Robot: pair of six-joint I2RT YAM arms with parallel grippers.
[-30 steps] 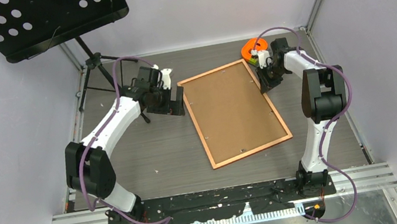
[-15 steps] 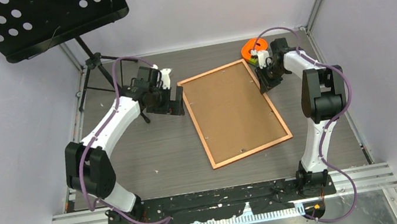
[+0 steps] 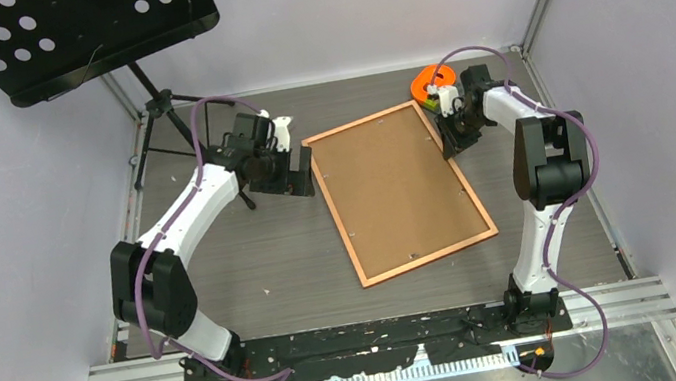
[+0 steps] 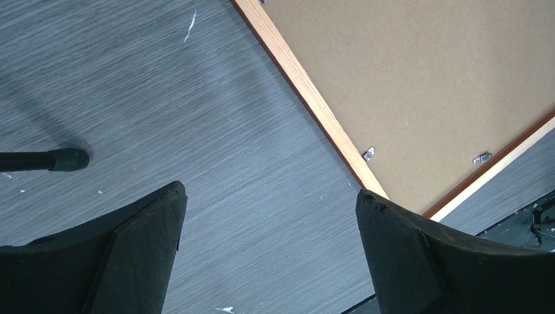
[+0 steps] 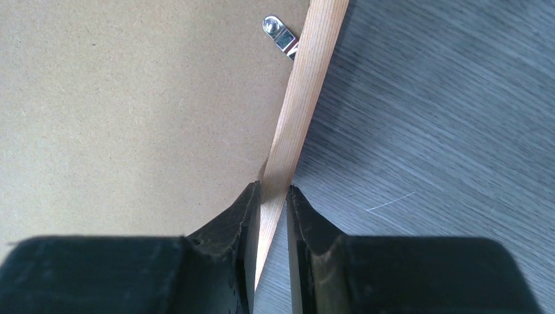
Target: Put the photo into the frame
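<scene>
The frame [image 3: 430,257] lies flat and face down in the middle of the table [image 3: 252,254], its long sides running from about 11 o'clock to 5 o'clock in the overhead view. Its border is a thin strip of pale orange-brown wood with a straight grain and a darker red outer edge. Inside it sits a plain brown backing board [image 3: 400,191], with small metal turn clips [image 5: 280,33] along the inner edge. The right gripper [image 5: 273,190] is at the frame's 2 o'clock side, near the far right corner. Its two black fingers are pinched together on the wooden border, one on the board side and one on the table side. The left gripper [image 4: 269,195] hangs at the frame's 10 o'clock corner with its fingers spread wide over bare table, gripping nothing. An orange roll [image 3: 427,84] sits at the table's 1 o'clock, just beyond the right gripper
</scene>
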